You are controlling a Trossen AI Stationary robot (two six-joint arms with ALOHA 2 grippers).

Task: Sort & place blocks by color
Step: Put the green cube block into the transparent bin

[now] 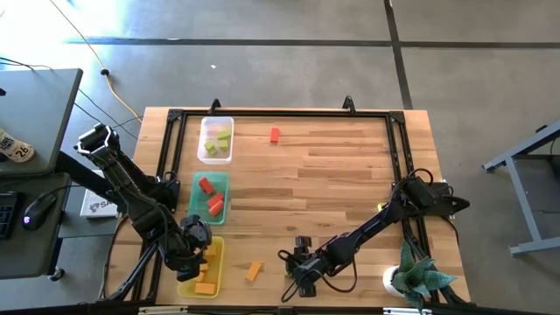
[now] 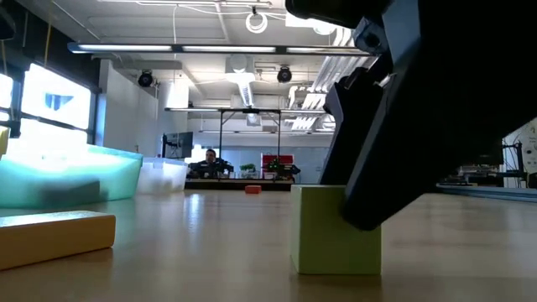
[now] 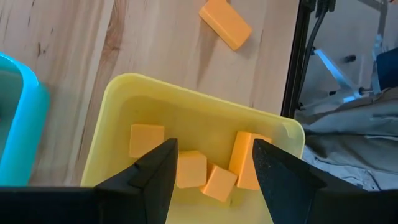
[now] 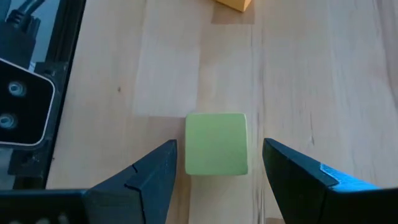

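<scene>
My right gripper [image 4: 220, 143] is open and low near the table's near edge [image 1: 302, 269]. Its fingers stand on either side of a yellow-green cube [image 4: 216, 144], with a gap on each side. The cube rests flat on the wood [image 2: 336, 228]. My left gripper [image 3: 214, 146] is open above the yellow tray [image 3: 118, 106], which holds several orange blocks [image 3: 190, 169]. A loose orange bar [image 1: 254, 271] lies between the two grippers. One red block [image 1: 274, 134] sits near the far edge.
A clear tray [image 1: 215, 138] holds yellow-green blocks and a green tray [image 1: 210, 197] holds red blocks, both on the table's left. A black frame rail [image 1: 280, 112] rings the table. A potted plant [image 1: 418, 278] stands at the near right corner. A person [image 2: 208, 159] sits far behind.
</scene>
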